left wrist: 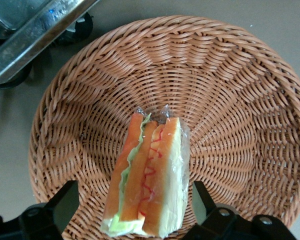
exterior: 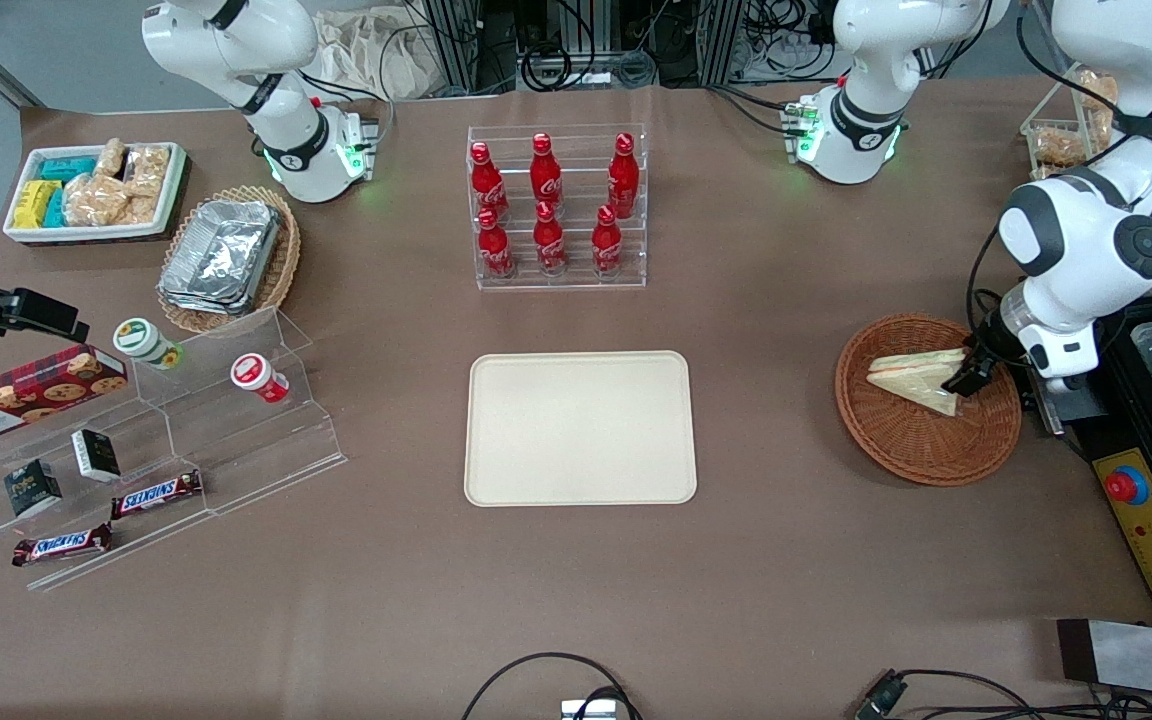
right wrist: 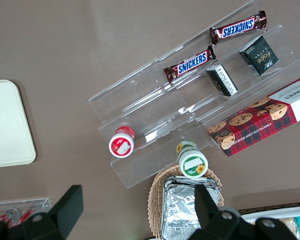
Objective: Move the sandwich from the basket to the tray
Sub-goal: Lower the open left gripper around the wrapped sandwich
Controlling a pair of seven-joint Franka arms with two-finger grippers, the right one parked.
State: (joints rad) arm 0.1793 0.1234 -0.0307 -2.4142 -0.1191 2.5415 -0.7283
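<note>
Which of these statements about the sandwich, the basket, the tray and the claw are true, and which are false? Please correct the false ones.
1. The sandwich lies in the basket. True.
2. The claw is shut on the sandwich. False: its fingers stand apart, one on each side of the sandwich, above the basket.
3. The tray has nothing on it. True.
4. The basket stands on the tray. False: it stands on the table, apart from the tray, toward the working arm's end.
5. The sandwich is wrapped in clear film. True.
6. Six red bottles stand nearer to the front camera than the tray. False: they stand farther from it.
</note>
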